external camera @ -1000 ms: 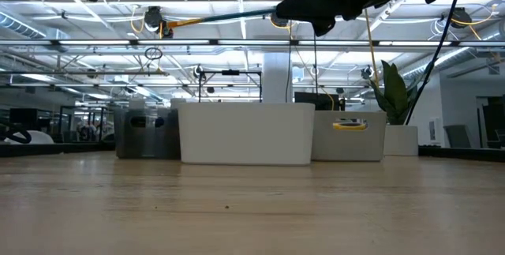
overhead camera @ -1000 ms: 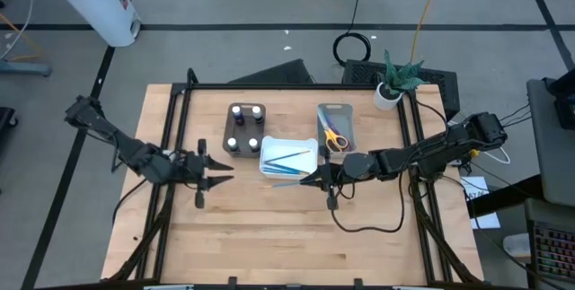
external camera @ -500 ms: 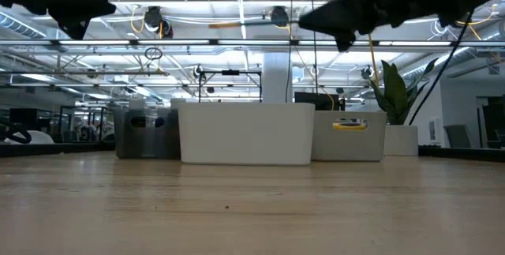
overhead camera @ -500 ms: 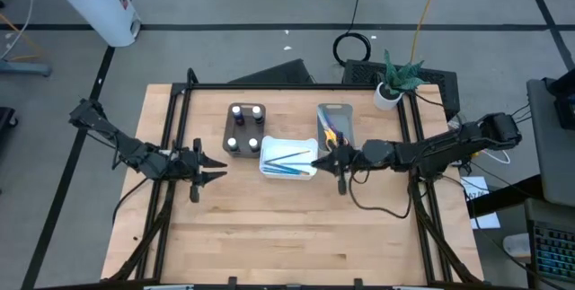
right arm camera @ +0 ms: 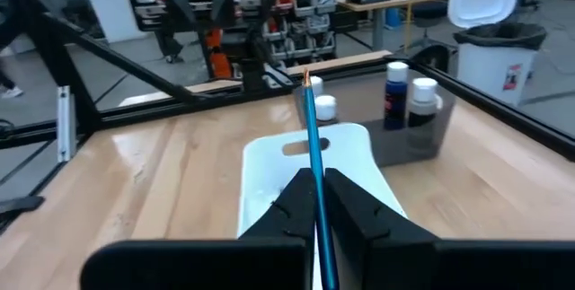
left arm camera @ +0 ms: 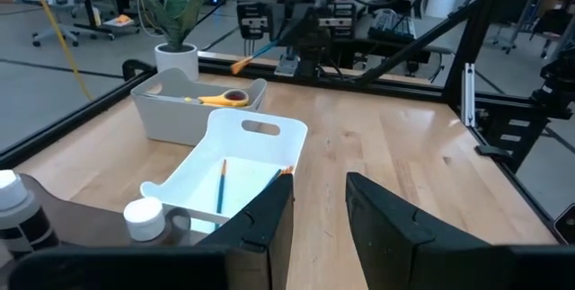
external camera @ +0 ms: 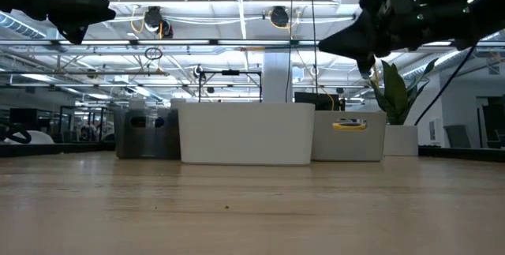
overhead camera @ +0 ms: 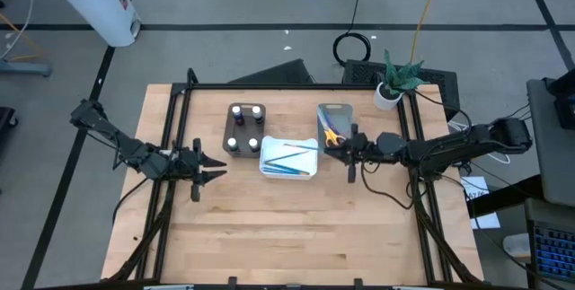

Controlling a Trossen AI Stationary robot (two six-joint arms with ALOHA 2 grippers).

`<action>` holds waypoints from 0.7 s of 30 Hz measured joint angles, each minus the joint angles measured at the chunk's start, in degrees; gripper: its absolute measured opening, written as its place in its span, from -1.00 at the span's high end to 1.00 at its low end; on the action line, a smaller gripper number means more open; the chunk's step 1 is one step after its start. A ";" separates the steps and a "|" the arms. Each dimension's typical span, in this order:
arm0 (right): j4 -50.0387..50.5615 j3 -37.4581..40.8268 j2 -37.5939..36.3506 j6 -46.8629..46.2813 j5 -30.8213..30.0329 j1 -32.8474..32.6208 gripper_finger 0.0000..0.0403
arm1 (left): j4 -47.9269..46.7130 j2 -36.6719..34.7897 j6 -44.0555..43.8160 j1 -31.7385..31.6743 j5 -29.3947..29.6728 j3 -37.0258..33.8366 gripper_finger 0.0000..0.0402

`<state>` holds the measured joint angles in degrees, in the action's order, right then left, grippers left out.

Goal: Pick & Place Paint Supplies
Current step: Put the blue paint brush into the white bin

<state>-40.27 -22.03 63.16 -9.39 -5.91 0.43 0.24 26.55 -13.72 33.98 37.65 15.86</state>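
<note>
While both arms hang above the desk:
Right gripper [right arm camera: 316, 202]: jaws clamped on a blue brush [right arm camera: 314, 151], over the grey tray [overhead camera: 337, 125], toward the desk's far edge.
Left gripper [left arm camera: 318, 207]: jaws partly apart, holding nothing, near the desk's left edge.
White tray [overhead camera: 269, 168]: holds brushes.

Two dark jointed arms, black cable trailing from right arm [overhead camera: 431, 149]; each gripper with two dark, blocky fingers.
</note>
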 joint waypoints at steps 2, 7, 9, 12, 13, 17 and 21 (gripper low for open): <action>-0.25 0.55 0.00 -0.43 -0.02 0.83 1.00 | -0.01 0.00 -0.03 0.01 0.00 0.00 0.44; -0.20 1.10 0.02 -0.45 -0.02 1.87 1.00 | -0.09 0.00 -0.09 0.02 0.04 0.00 0.44; -0.29 1.10 0.02 -0.45 0.00 1.85 1.00 | -0.10 0.00 -0.09 0.02 0.04 0.00 0.44; -0.24 1.10 0.02 -0.45 -0.01 1.85 0.99 | -0.55 0.00 0.28 0.02 0.13 0.00 0.44; -0.25 1.09 0.03 -0.45 0.00 1.85 0.99 | -0.55 0.08 0.28 0.00 0.28 0.00 0.44; -0.25 1.08 0.04 -0.45 0.00 1.85 0.99 | -0.59 0.07 0.49 0.01 1.46 0.00 0.44; -0.33 1.10 0.04 -0.41 -0.01 1.85 0.99 | -0.51 0.07 0.48 0.02 1.44 0.00 0.44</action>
<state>-40.60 -20.93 63.20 -9.80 -5.92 2.28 -0.27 26.61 -13.23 34.00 39.09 15.86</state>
